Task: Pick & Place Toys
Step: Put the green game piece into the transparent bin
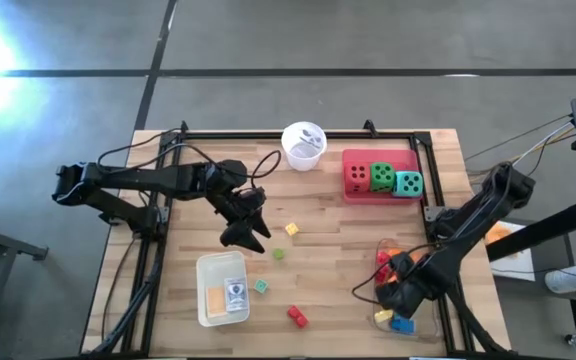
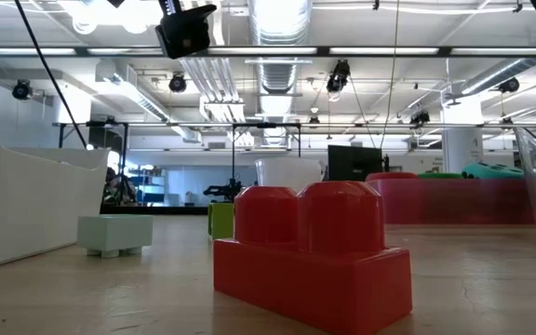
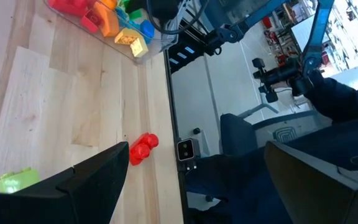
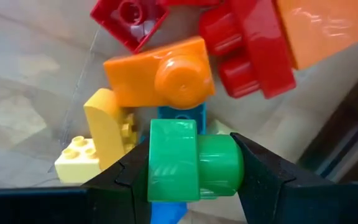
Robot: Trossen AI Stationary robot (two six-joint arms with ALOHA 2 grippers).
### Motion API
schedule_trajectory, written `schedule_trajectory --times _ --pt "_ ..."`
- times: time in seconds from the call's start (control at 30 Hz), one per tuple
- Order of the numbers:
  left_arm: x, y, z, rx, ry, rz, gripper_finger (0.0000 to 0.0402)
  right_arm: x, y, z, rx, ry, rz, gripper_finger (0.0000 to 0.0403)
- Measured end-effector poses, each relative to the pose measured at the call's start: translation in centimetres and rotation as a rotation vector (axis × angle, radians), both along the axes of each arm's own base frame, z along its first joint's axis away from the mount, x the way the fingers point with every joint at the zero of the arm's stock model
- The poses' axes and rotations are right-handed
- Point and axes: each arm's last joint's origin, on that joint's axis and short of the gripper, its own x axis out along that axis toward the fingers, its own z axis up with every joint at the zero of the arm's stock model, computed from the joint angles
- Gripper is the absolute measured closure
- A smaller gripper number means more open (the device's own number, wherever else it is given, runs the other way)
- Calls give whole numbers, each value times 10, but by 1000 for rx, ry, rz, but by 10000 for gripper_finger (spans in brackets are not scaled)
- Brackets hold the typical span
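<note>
My right gripper (image 1: 400, 292) points down over the clear tray (image 1: 430, 322) at the table's near right and is shut on a green brick (image 4: 174, 158). Under it lie orange (image 4: 160, 78), red (image 4: 253, 53), yellow (image 4: 101, 134) and blue bricks in a pile. My left gripper (image 1: 248, 238) hangs open above the table's middle, touching nothing. Loose bricks rest on the wood: yellow (image 1: 292, 229), green (image 1: 279, 254), teal (image 1: 261, 286) and red (image 1: 296, 316). Three dice (image 1: 381, 178) sit in the pink tray (image 1: 353, 190). My right gripper pinches the green brick between its two fingers, one on the round stud's end (image 4: 229, 163) and the other on the opposite flat face (image 4: 153, 163). The fingers come from above, pointing down. The brick lies on its side just over the pile; whether it touches the bricks below, I cannot tell.
A white cup (image 1: 303, 145) stands at the far middle. A white tray (image 1: 208, 270) with flat cards lies near the left front. A black frame runs along the table's edges (image 1: 268, 134). Bare wood lies between the loose bricks and the pink tray.
</note>
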Motion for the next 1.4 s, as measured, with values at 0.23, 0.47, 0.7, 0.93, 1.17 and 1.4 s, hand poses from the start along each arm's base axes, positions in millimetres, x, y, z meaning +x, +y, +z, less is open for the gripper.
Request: schedule_trajectory --times 0.23,0.47,0.7,0.93,1.17,1.4 --pt "0 0 0 0 1 4 27 -4 -4 -10 56 -54 -1 239" --pt "0 0 0 1 -2 4 27 -5 -6 -19 56 -76 5 239" --pt "0 0 0 5 -4 10 27 -4 -5 -19 61 -87 18 239" --pt "1 1 0 11 -2 20 26 -4 -5 -18 63 -88 19 188" --pt "1 1 0 16 -1 26 26 -1 -2 -12 79 -108 45 106" --pt "1 2 -2 40 13 61 26 2 1 -4 96 -120 45 41"
